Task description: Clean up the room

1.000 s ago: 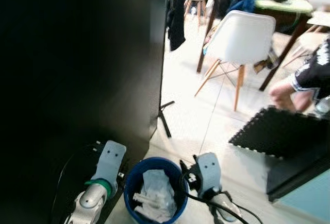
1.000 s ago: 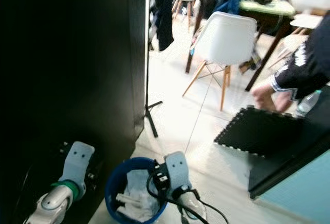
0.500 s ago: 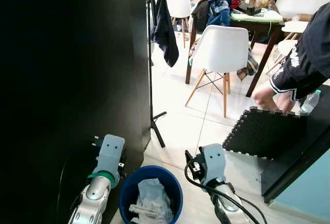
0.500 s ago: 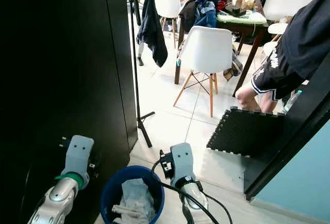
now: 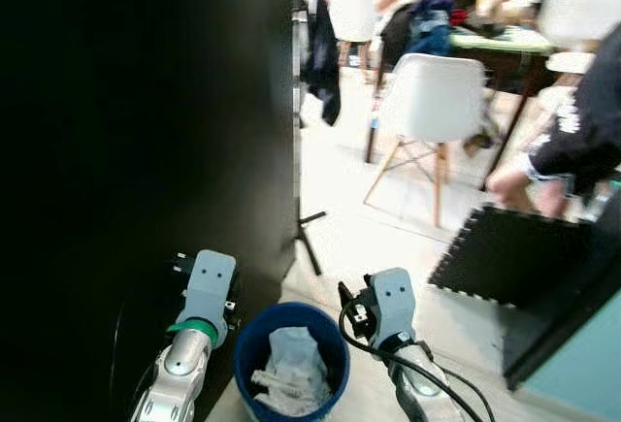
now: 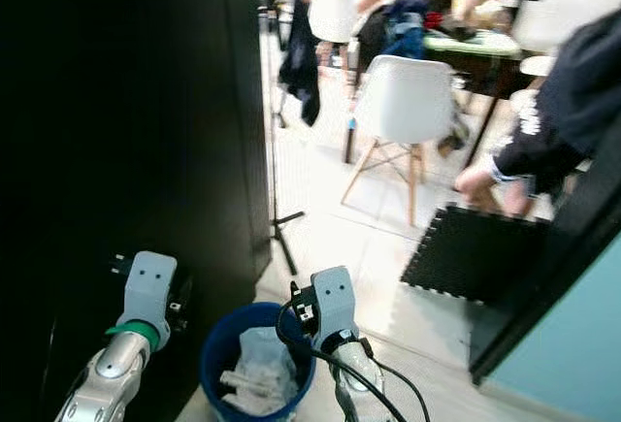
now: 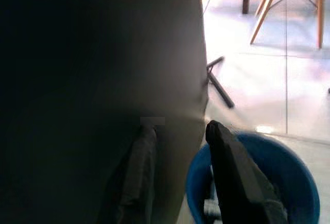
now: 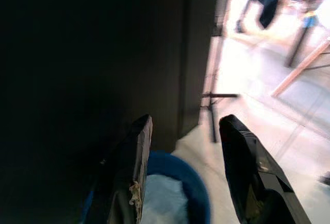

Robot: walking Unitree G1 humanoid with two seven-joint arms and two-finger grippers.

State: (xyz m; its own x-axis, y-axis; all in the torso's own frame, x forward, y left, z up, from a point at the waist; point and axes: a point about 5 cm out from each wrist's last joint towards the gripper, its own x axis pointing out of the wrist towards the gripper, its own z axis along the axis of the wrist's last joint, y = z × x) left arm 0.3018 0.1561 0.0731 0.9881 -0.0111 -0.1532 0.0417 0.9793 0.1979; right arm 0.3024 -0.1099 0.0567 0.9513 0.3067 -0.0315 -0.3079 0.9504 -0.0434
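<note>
Both grippers empty with fingers apart, left gripper [image 7: 180,175] and right gripper [image 8: 188,172] hanging either side of the blue bin [image 5: 291,360] holding crumpled white trash [image 5: 287,373] at 6 o'clock, black panel [image 5: 146,131] at 9, white chair [image 5: 430,102] at 1, black foam mat [image 5: 505,257] and a person's bare legs at 3.

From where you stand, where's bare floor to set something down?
Bare white tile lies between the tripod foot and the black foam mat, ahead of the blue bin. It is crowded under the white chair and table, and where a person's legs are by the mat.
</note>
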